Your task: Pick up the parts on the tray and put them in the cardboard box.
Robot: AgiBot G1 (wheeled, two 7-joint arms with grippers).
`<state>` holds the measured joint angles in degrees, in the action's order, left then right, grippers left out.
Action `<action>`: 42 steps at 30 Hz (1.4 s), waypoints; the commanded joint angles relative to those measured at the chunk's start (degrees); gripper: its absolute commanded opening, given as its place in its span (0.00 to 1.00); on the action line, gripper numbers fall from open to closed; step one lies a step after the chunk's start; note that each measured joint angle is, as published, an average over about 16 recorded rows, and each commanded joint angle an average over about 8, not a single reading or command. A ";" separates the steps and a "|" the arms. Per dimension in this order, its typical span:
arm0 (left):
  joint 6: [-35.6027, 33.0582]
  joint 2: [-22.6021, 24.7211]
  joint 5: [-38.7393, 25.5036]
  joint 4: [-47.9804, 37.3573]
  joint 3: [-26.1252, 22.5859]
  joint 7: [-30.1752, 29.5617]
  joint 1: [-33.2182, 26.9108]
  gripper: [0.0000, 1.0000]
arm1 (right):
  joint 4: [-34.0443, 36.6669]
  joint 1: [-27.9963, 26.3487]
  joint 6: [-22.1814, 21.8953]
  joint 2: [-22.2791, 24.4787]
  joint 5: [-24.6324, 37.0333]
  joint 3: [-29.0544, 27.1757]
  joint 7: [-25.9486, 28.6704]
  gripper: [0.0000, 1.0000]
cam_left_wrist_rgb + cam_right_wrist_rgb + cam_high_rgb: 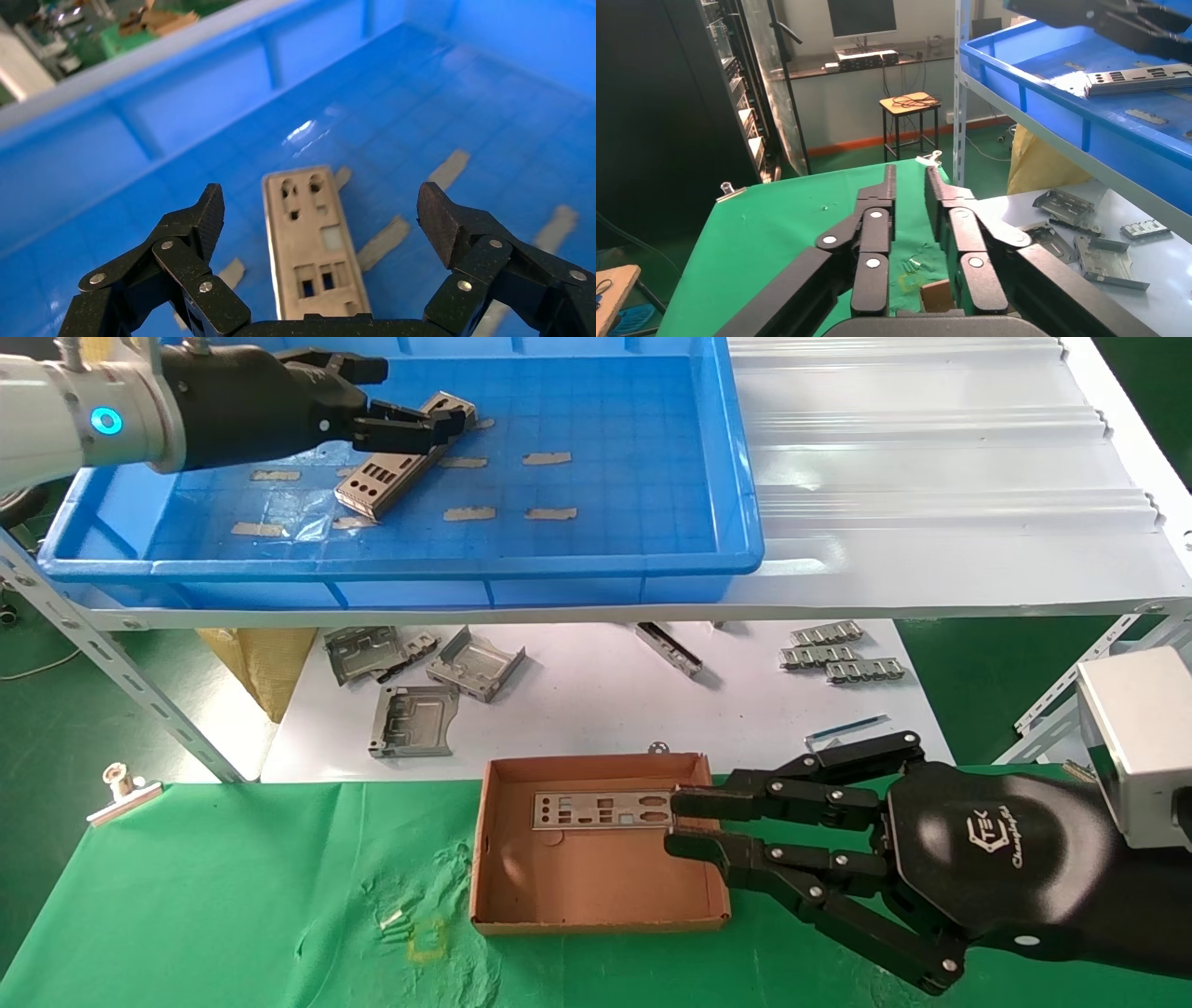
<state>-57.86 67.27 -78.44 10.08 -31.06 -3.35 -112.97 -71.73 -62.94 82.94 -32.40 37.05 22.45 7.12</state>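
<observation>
Left gripper [424, 400] is up over the far-left part of the blue tray [596, 565], fingers spread wide, nothing in them. From the left wrist view the two fingertips [209, 210] sit either side of a part [314, 242] lying flat on the tray floor [450, 98], clear of it on both sides. In the head view that same part in the tray [391, 467] lies diagonal on the grid floor, one end under the gripper tips; cannot tell if the tips touch it. Beige tape bits [547, 458] are stuck on the tray floor around it.

Right gripper [675, 823] is low at the near-right, reaching into the cardboard box [596, 919] over its right wall. Fingers are nearly together with a thin gap in the right wrist view [910, 184], gripping nothing that shows. A second part [601, 809] lies flat in the box near the far wall, its right end just beside the upper fingertip; contact not clear.

Box sits on green cloth [233, 896]. Behind it, on the white sheet under the shelf, are squarish grey brackets [414, 719] and small toothed strips [843, 657], well apart from the box. White ribbed panel [931, 458] lies right of the tray on the shelf
</observation>
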 commanded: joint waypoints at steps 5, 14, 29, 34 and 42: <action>2.63 2.08 -0.98 -4.74 -0.51 0.33 -1.48 0.91 | 0.00 0.00 0.00 0.00 0.00 0.00 0.00 1.00; 2.88 2.78 -1.40 -7.39 -0.78 1.19 -2.24 0.00 | 0.00 0.00 0.00 0.00 0.00 0.00 0.00 1.00; 3.83 3.40 -0.56 -9.22 -0.19 1.91 -2.17 0.00 | 0.00 0.00 0.00 0.00 0.00 0.01 0.00 1.00; 3.76 3.55 -0.75 -9.56 -0.32 2.01 -2.09 0.00 | 0.00 0.00 0.00 0.00 0.00 0.01 0.00 1.00; 4.05 3.68 -1.16 -9.64 -0.62 2.40 -2.33 0.00 | 0.00 0.00 0.00 0.00 -0.01 0.01 0.00 1.00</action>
<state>-53.84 70.93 -79.54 0.51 -31.63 -0.85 -115.33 -71.73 -62.95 82.94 -32.39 37.04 22.46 7.11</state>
